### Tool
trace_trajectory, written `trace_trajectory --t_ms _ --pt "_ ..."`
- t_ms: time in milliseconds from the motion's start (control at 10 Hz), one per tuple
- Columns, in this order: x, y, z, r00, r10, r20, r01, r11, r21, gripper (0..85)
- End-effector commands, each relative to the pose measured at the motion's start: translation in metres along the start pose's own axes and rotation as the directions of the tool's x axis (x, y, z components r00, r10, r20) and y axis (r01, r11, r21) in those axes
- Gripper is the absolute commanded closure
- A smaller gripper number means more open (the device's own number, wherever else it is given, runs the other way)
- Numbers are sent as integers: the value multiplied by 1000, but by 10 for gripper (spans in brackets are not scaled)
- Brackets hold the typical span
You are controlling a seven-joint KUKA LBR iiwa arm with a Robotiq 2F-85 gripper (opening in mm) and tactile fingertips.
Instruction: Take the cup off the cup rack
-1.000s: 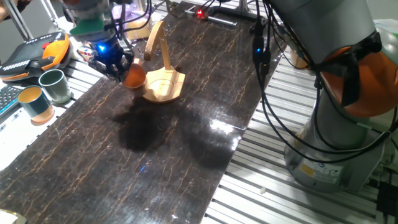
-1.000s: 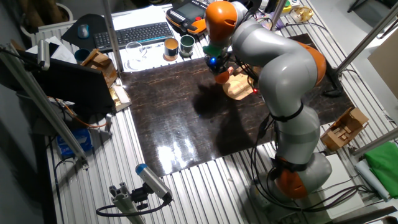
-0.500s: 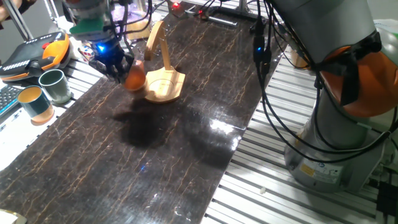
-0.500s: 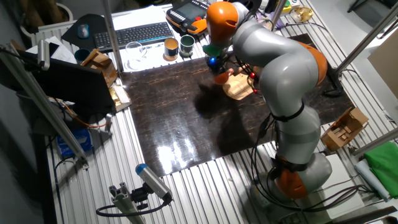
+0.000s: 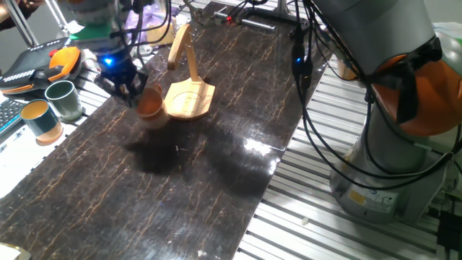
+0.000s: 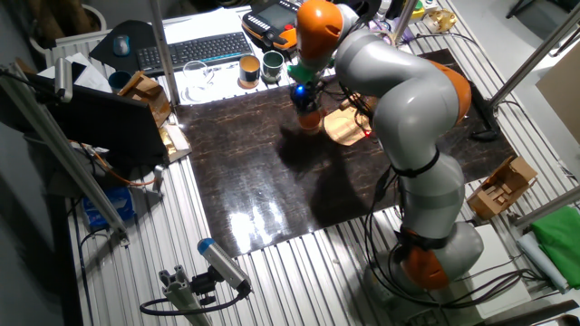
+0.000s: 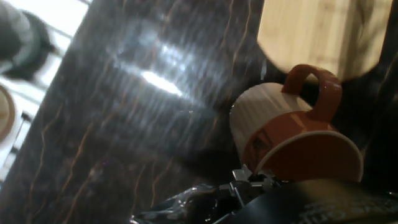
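The salmon-pink cup (image 5: 149, 105) is off the cup rack (image 5: 189, 99) and hangs tilted just left of the rack's wooden base, low over the dark table. My gripper (image 5: 133, 93) is shut on the cup's rim. In the other fixed view the cup (image 6: 310, 119) sits under the gripper (image 6: 305, 102), left of the rack (image 6: 345, 128). The hand view shows the cup (image 7: 280, 134) close up, handle up, with the rack's base (image 7: 317, 34) beyond it. The gripper (image 7: 273, 190) is mostly cut off at the bottom edge.
A dark green cup (image 5: 63, 99) and a teal cup with tan inside (image 5: 40, 119) stand on the slatted bench left of the dark mat (image 5: 202, 180). An orange-and-black pendant (image 5: 43, 63) lies behind them. The robot's base (image 5: 390, 108) and cables stand at the right.
My gripper has moved left with the cup, away from the rack's arm and base. The rack has not moved.
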State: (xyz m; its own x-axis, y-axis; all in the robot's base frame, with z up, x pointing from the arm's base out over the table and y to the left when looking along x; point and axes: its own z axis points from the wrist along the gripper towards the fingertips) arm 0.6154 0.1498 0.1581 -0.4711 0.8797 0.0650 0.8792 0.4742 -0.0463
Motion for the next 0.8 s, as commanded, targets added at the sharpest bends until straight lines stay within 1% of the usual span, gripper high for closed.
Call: trace_trajectory --t_ms 0,100,200,400,700 --pt "16 7 4 1000 -1 -15 1 1000 -1 840" --pt "21 9 7 999 -3 -41 3 1000 -1 840" --pt "23 11 9 998 4 -55 -4 1000 1 840" --pt "25 15 13 998 12 -67 -12 1000 7 840" --pt "21 17 20 997 23 -75 -22 1000 14 840"
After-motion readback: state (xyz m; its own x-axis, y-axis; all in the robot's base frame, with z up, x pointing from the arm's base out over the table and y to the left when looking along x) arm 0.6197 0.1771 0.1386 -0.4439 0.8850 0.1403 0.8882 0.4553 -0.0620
